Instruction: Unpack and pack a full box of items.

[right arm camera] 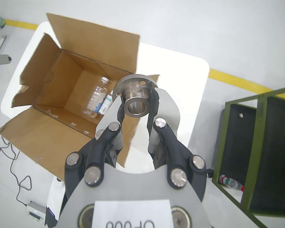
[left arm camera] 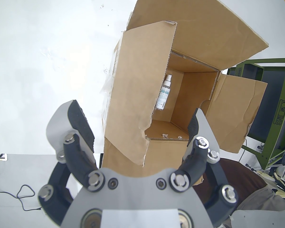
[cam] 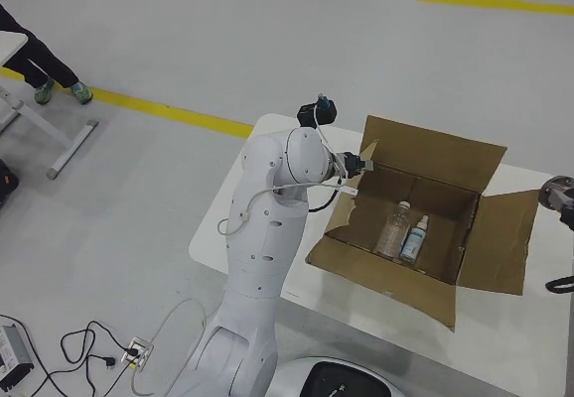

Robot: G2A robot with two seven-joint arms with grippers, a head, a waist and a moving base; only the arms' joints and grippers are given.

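Note:
An open cardboard box (cam: 434,151) stands on the white table (cam: 525,332) with its flaps spread. Inside lie a clear water bottle (cam: 393,228) and a small spray bottle (cam: 415,238), side by side. My left gripper (cam: 359,163) hangs open at the box's far left corner, just above the side flap (left arm camera: 142,72); its pads (left arm camera: 82,122) hold nothing. The spray bottle (left arm camera: 164,92) peeks out behind that flap. My right gripper (right arm camera: 135,110) is off the box's right side, above the right flap, shut on a metal flanged bushing (right arm camera: 135,96). Beyond it the box (right arm camera: 38,131) shows both bottles (right arm camera: 96,98).
A green rack with black panels (right arm camera: 258,148) stands on the floor to the right of the table, a bottle (right arm camera: 230,182) on its low shelf. Cables (cam: 88,347) lie on the floor at the left. A bare strip of table lies in front of the box.

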